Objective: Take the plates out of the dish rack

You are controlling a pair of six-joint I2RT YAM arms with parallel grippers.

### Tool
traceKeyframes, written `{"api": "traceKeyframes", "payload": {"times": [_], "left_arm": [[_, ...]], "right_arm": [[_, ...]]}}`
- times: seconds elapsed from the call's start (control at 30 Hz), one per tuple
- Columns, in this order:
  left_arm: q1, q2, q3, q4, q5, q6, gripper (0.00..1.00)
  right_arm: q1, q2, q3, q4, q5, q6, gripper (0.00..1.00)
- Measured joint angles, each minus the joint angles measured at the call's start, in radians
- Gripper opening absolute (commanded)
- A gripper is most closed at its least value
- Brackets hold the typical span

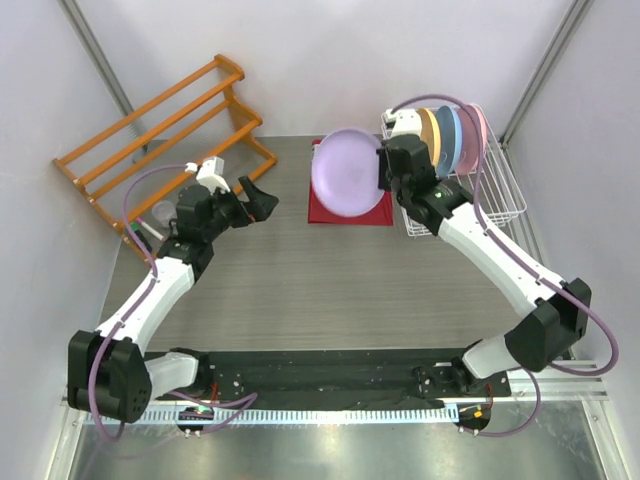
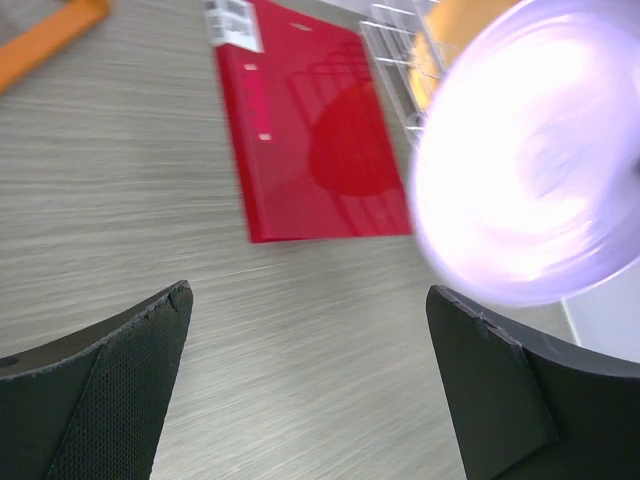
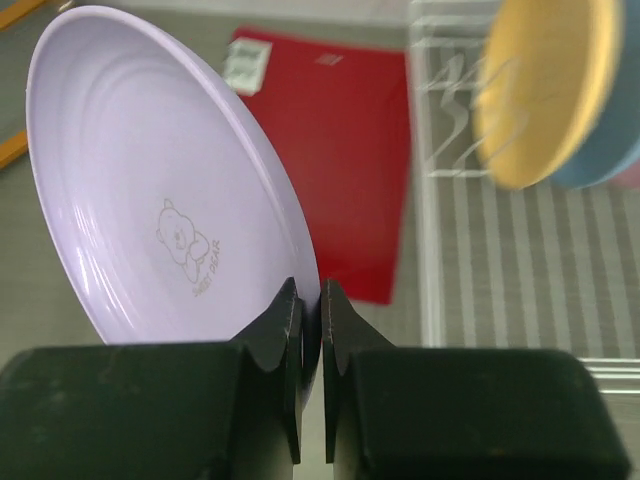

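Note:
My right gripper (image 1: 384, 172) is shut on the rim of the lilac plate (image 1: 345, 172) and holds it tilted in the air above the red mat (image 1: 348, 211). The right wrist view shows the plate (image 3: 160, 190) pinched between the fingertips (image 3: 290, 310). It also shows blurred in the left wrist view (image 2: 530, 160). The orange-yellow plate (image 1: 432, 135), light blue plate (image 1: 456, 137) and pink plate (image 1: 477, 135) stand upright in the white wire dish rack (image 1: 500, 195) at the back right. My left gripper (image 1: 262, 199) is open and empty above the table, left of the mat.
An orange wooden slatted rack (image 1: 165, 125) stands at the back left. The red mat (image 2: 310, 130) lies flat at the table's middle back. Grey walls close in on both sides.

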Motion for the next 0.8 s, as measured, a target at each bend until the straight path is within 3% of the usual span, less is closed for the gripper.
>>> {"api": "traceKeyframes", "payload": {"times": [0.33, 0.5, 0.63, 0.8], "left_arm": [[-0.134, 0.003, -0.029, 0.086, 0.006, -0.015, 0.96], [-0.156, 0.005, -0.046, 0.102, -0.028, -0.021, 0.70], [-0.158, 0.006, -0.052, 0.106, -0.068, -0.019, 0.69], [-0.160, 0.004, -0.056, 0.100, -0.119, -0.016, 0.76]], "right_arm": [[0.006, -0.062, -0.197, 0.050, -0.455, 0.240, 0.04], [0.006, -0.063, -0.239, 0.093, -0.555, 0.298, 0.05], [0.007, -0.063, -0.258, 0.127, -0.592, 0.327, 0.05], [0.007, -0.064, -0.272, 0.138, -0.574, 0.334, 0.05]]}}
